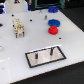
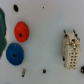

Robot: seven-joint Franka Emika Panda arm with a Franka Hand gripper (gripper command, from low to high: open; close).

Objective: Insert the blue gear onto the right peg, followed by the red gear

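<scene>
The fingers are out of sight, their state unknowable, above a white table (image 1: 15, 55) bearing blue gear (image 1: 53, 22) and red gear (image 1: 53, 31).

You are looking at a lab or test bench, not a home. White tabletop (image 1: 15, 50), smooth and glossy, dotted with small dark holes (image 2: 16, 7) like mounting points. On it a dark-framed base plate (image 1: 45, 55) carries two upright pegs (image 1: 52, 50). A blue gear (image 1: 53, 22) and a red gear (image 1: 53, 31) lie together as test parts. A pale connector-like block (image 2: 73, 50) stands apart. The background is dark and blurred.
</scene>
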